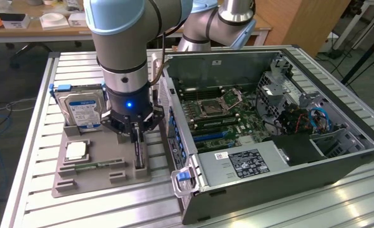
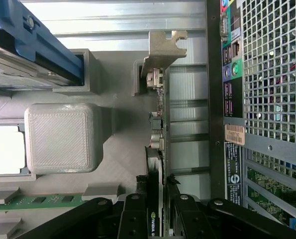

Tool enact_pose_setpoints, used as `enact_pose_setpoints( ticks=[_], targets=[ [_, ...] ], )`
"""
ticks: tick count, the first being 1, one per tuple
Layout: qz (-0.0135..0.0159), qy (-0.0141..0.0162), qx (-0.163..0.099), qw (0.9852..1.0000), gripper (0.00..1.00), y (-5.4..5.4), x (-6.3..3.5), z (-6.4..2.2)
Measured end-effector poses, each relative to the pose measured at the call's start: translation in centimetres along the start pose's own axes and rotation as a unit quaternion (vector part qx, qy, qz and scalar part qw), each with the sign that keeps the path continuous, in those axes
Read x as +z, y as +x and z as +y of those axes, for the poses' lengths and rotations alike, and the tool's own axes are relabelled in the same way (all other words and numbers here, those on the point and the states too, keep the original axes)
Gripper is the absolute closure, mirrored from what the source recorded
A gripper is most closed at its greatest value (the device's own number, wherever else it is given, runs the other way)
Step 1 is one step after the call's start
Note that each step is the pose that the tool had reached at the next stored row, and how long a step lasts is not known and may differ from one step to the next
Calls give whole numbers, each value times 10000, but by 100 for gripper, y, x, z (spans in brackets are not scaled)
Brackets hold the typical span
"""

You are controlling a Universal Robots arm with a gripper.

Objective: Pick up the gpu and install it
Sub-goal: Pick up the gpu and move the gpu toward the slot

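Observation:
The gpu (image 1: 138,154) stands on its edge in a slot of the grey holder tray (image 1: 92,183), beside the open computer case (image 1: 269,123). In the wrist view the gpu (image 2: 156,134) appears edge-on, its silver bracket at the far end. My gripper (image 1: 135,135) reaches straight down over the card's near end. The gripper (image 2: 155,178) is closed on the card, one black finger against each side of the card. The card rests in its slot.
A hard drive (image 1: 82,111) with a blue-white label stands upright at the tray's back. A memory stick (image 1: 98,165) and a square chip (image 1: 76,150) lie in the tray. The case's rear panel (image 2: 267,74) runs close alongside the card.

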State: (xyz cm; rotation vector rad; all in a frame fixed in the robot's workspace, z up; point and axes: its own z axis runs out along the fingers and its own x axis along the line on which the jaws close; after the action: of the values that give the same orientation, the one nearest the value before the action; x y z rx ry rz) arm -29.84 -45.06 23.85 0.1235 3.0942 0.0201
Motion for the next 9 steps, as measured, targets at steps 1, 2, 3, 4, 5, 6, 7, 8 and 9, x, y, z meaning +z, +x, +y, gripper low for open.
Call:
enact_pose_setpoints(
  ticks=[1,2,3,4,5,6,7,8,9],
  targets=[
    [0,0,0,10000,74,0,0,0],
    [0,0,0,10000,74,0,0,0],
    [0,0,0,10000,74,0,0,0],
    [0,0,0,10000,74,0,0,0],
    [0,0,0,10000,74,0,0,0],
    [0,0,0,10000,74,0,0,0],
    [0,0,0,10000,74,0,0,0],
    [0,0,0,10000,74,0,0,0],
    [0,0,0,10000,74,0,0,0]
  ],
)
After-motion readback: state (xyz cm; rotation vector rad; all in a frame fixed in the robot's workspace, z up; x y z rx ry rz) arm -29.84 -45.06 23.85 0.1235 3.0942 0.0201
